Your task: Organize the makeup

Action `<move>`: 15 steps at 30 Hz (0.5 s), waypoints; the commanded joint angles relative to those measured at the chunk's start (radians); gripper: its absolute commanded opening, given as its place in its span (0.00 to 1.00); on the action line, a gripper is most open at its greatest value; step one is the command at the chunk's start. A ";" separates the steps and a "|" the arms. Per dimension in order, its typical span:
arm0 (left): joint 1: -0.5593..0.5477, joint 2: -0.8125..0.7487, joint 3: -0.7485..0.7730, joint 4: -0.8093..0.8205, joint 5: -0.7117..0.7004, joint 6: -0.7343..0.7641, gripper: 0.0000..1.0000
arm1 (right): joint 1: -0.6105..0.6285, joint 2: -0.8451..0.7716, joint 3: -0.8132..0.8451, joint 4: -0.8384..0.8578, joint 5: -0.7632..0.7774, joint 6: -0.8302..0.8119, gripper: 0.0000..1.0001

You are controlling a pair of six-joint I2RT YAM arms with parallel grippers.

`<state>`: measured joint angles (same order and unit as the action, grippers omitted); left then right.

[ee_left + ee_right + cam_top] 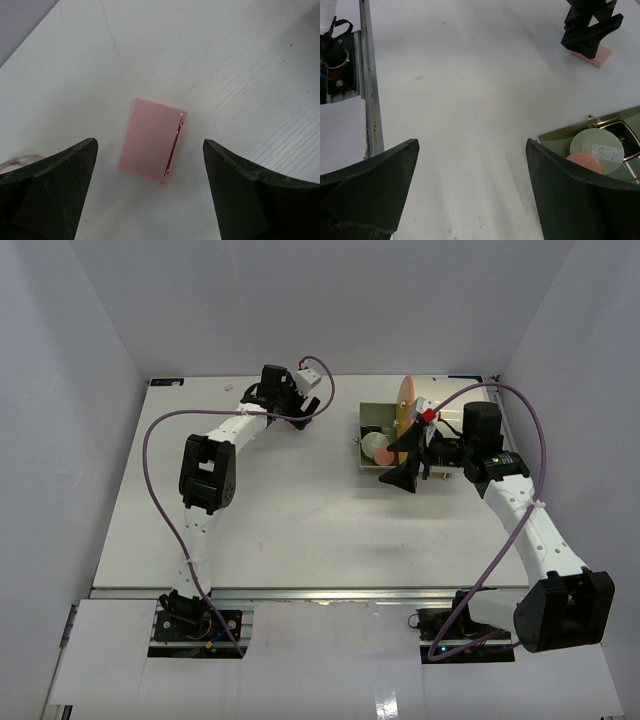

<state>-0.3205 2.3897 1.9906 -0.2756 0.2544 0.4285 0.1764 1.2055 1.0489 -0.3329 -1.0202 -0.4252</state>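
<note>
My left gripper (149, 144) hangs over the table (300, 530) well to the left of the case (375, 422), out toward the far edge. Its fingers are spread wide and hold nothing. The pink pad (150, 145) lies flat on the table straight below the gap between them, touching neither finger. It sits a little askew to the gap, with a dark slot along its right edge. From my right wrist I can see that same pad (600, 55) poking out from under the left gripper (590, 35), far from the case.

My right gripper (471, 144) hovers at the near side of the case, fingers spread wide and empty, above bare table. The case stands open. Inside it, at the corner nearest my right finger, a grey-green compact (597, 144) lies flat. A pink disc (584, 162) rests just beside it, overlapping its near edge. My finger hides part of the disc. I cannot tell what else is in the case.
</note>
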 commanded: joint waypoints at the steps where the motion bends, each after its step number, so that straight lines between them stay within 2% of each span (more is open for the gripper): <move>1: 0.031 0.041 0.049 -0.013 0.154 0.090 0.97 | -0.008 0.019 -0.006 0.031 -0.028 0.000 0.93; 9: 0.056 0.099 0.094 -0.008 0.189 0.083 0.96 | -0.019 0.031 -0.009 0.031 -0.029 -0.001 0.93; 15: 0.058 0.106 0.064 -0.031 0.228 0.073 0.90 | -0.030 0.033 -0.009 0.031 -0.036 -0.001 0.93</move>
<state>-0.2652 2.4953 2.0506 -0.2839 0.4255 0.4912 0.1566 1.2373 1.0485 -0.3328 -1.0239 -0.4255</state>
